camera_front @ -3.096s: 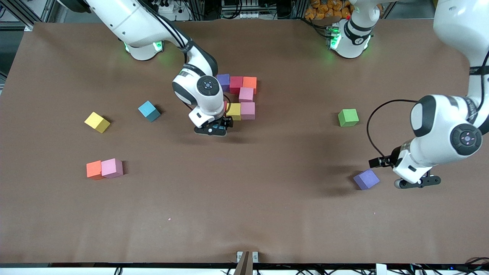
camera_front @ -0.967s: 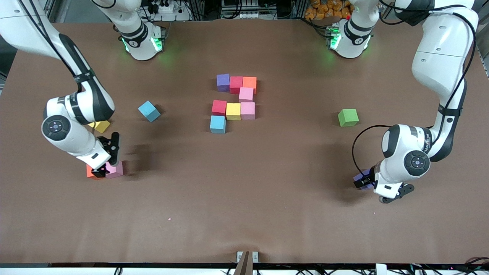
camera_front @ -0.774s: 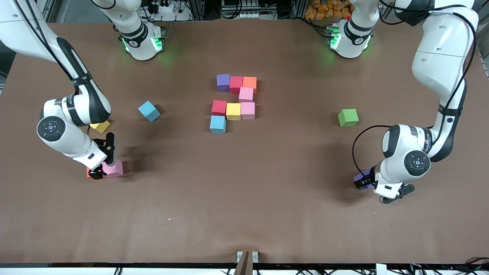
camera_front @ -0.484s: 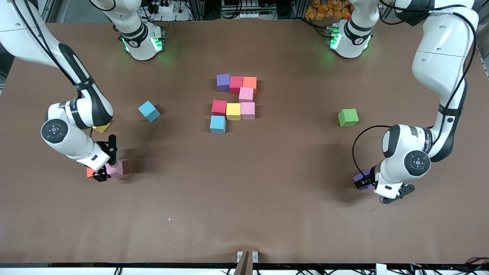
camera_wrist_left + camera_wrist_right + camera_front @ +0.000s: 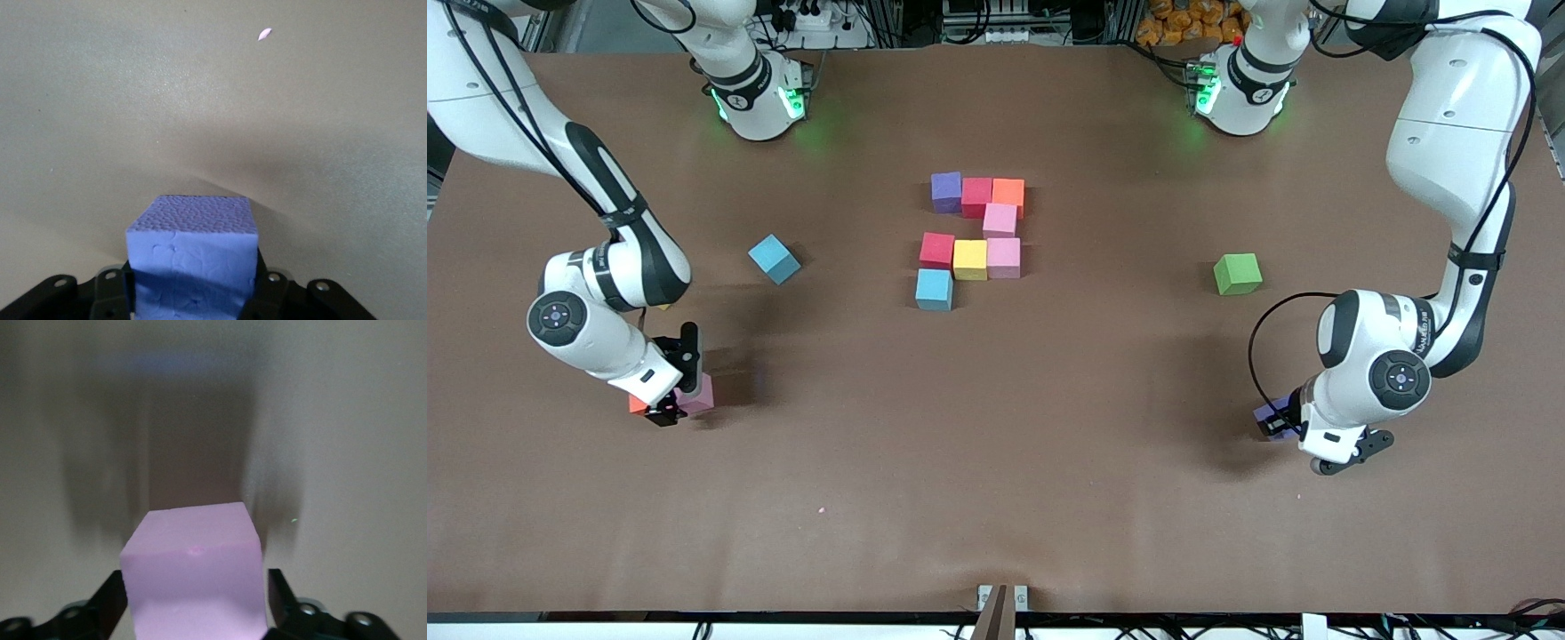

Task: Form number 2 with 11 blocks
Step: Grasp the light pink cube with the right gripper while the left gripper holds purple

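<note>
1. The table (image 5: 996,480) has a wide bare band along its camera-side edge. The strip between the digit (image 5: 971,233) and each end block is also bare.
2. The purple block (image 5: 192,250) sits toward the left arm's end, nearer the camera than the green block (image 5: 1237,273). It is well in from the table edge.
3. The pink block (image 5: 699,396) sits toward the right arm's end, touching an orange block (image 5: 637,404). A loose blue block (image 5: 773,259) lies farther from the camera, between it and the digit.
4. The digit stands at mid-table, 8 blocks so far. Its farthest row is purple, red and orange, with 1 pink below the orange. Next come red, yellow and pink, then 1 blue nearest the camera.
5. The left gripper (image 5: 192,297) is closing on the purple block, its fingers just at 2 opposite sides, not yet clamped.
6. The right gripper (image 5: 195,613) straddles the pink block. Its fingers (image 5: 279,597) are drawn in near the sides with a thin gap at 1 side, so it is not clamped.
7. About 3 s ago the right gripper was at the digit, where the blue block now lies, and the left gripper hung beside the purple block. Over the last second both grippers narrowed around their blocks. The loose blocks have not moved.
8. The blocks are matte foam-like cubes. The purple one has a pebbled top and creased sides, and the pink one is smooth with a small dimple. The table cover is flat, dull brown.
</note>
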